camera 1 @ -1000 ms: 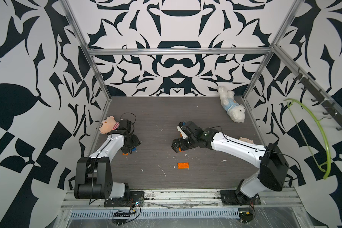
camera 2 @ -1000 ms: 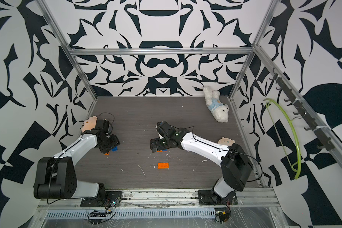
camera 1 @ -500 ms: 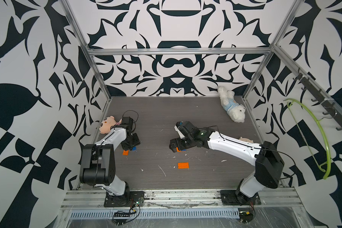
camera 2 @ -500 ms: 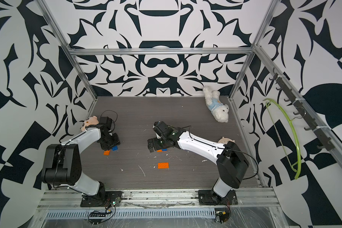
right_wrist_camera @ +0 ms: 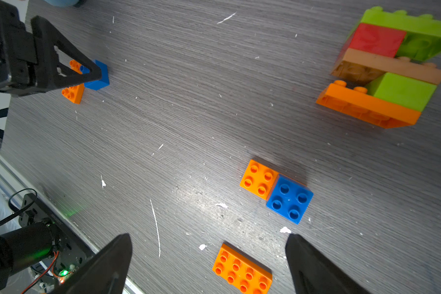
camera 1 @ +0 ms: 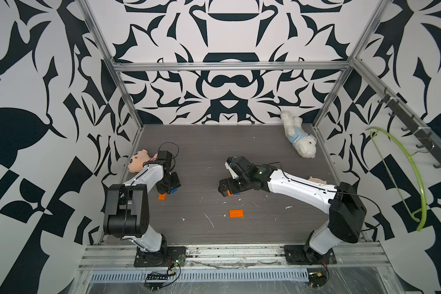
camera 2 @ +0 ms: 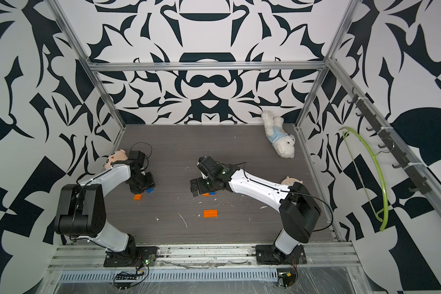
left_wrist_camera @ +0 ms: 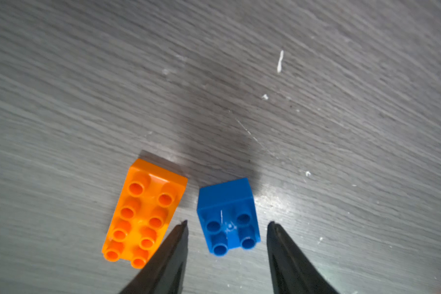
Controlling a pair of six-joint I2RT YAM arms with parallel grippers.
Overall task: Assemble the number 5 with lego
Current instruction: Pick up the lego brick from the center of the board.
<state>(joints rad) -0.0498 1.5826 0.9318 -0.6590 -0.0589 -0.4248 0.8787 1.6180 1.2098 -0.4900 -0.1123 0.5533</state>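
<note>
Tabletop (left_wrist_camera: 214, 76): left gripper (left_wrist_camera: 227, 223) part-open astride brick (left_wrist_camera: 225, 201)

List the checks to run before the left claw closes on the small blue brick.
1. The blue brick sits between the jaws of the left claw: ok, a gap shows on each side.
2. The left claw is open, gripping nothing: ok.
3. The orange oblong brick is clear of the near finger: cannot tell; the finger overlaps it in the left wrist view.
4. The left claw is low enough to catch the brick's sides: cannot tell.
5. The right claw is open and empty: ok.
6. The two claws are well apart: ok in both top views.
</note>
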